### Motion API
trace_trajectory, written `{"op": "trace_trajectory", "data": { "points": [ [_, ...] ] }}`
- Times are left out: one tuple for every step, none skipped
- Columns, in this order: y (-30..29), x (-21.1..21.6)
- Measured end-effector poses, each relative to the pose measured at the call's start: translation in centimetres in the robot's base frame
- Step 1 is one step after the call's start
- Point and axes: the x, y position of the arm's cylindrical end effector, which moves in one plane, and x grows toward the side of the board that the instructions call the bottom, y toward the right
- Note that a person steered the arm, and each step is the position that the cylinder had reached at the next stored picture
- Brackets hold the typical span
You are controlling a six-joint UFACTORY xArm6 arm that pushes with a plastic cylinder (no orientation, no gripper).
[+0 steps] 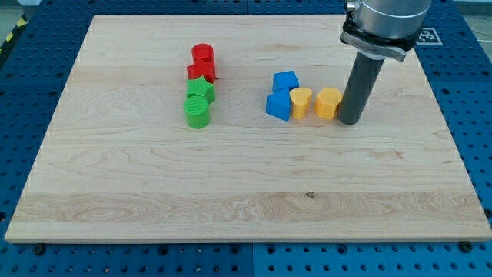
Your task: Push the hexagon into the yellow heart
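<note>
Rod upright, my tip seemingly touching yellow hexagon, just beside yellow heart; no pincer.

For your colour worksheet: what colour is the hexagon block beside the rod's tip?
Yellow. The hexagon sits just left of my tip, seen in the camera view.

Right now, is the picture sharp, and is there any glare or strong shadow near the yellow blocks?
Camera view: sharp, evenly lit, no glare on the wooden board; only soft shadows under my tip, beside the yellow hexagon and yellow heart.
</note>
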Motion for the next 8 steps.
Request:
{"op": "trace_trajectory", "data": {
  "points": [
    [0.0, 0.0],
    [0.1, -0.2],
    [0.1, -1.4],
    [0.0, -1.6],
    [-0.9, -4.1],
    [-0.9, -4.2],
    [-0.9, -5.3],
    [-0.9, -6.5]
  ]
}}
